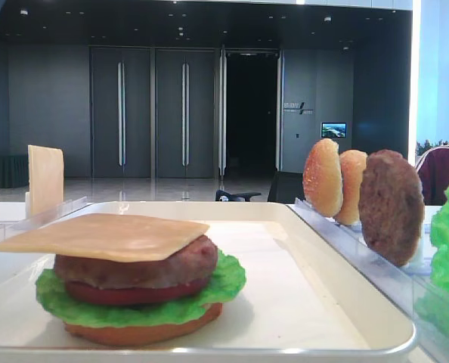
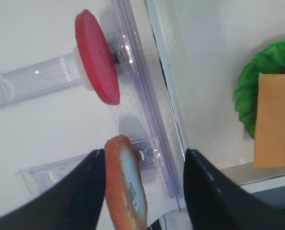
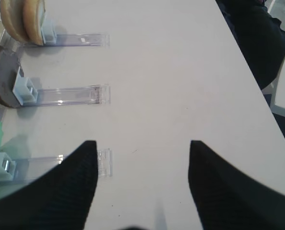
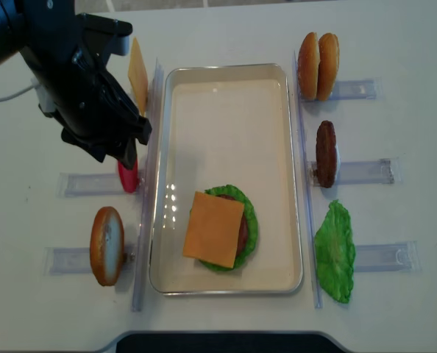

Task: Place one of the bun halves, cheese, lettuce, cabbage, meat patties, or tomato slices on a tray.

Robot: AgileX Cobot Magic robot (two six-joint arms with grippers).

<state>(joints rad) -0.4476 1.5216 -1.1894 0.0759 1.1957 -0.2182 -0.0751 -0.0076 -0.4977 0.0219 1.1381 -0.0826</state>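
- Exterior high: cheese (image 1: 103,236) lying flat atop a stack of meat patty (image 1: 137,266), tomato slice (image 1: 134,293), lettuce (image 1: 224,286) and bun half (image 1: 141,331) on the tray (image 1: 338,302); bun halves (image 1: 323,178) upright in a rack at right.
- Right wrist: right gripper (image 3: 142,165) spread wide over bare table (image 3: 181,72), holding nothing.
- Left wrist: left gripper (image 2: 143,184) parted, fingers flanking but not gripping an upright bun (image 2: 128,184); red slice (image 2: 97,57) racked beyond.
- Overhead realsense: left arm (image 4: 79,73) beside the tray's left edge, its fingers visible.
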